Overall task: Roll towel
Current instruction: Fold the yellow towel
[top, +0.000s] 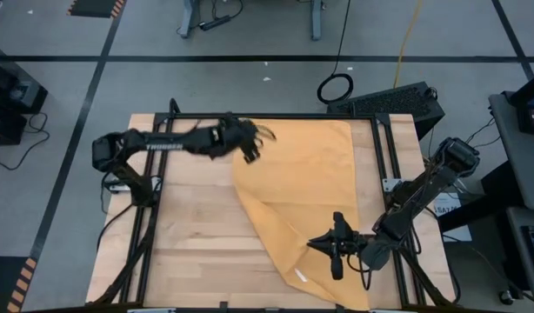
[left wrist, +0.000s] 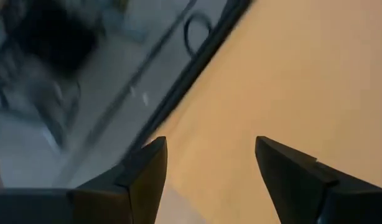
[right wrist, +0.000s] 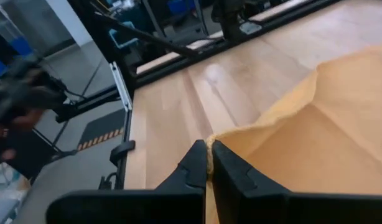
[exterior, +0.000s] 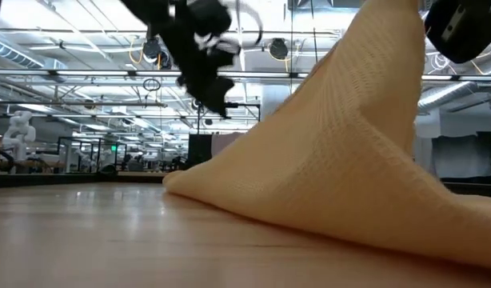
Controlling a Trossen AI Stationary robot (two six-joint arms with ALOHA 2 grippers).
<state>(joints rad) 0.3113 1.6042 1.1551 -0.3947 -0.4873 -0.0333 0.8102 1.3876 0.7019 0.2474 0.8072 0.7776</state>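
Observation:
The mustard-yellow towel (top: 310,183) covers the right half of the wooden table, with a small white tag (top: 302,276) near its front edge. Its near part is pulled up into a tall peak (exterior: 373,72), while the far part lies flat. My right gripper (right wrist: 209,158) is shut on the towel at that peak, above the table's near right area (top: 337,248). My left gripper (left wrist: 209,149) hangs open in the air over the towel's far left corner (top: 250,143), with nothing between its fingers. My right gripper pinches a raised edge of the towel (right wrist: 211,144) between its two shut fingers; one layer or several, I cannot tell. The fingers come nearly level from the table's right side. The cloth falls away from the hold like a tent, and its lower parts (exterior: 325,200) rest on the table.
Bare wood (top: 189,235) takes up the table's left half. Black frame rails (top: 384,148) run along the table's edges. Beyond the far right corner, on the floor, are a dark keyboard-like unit (top: 397,100) and a coiled cable (top: 335,87).

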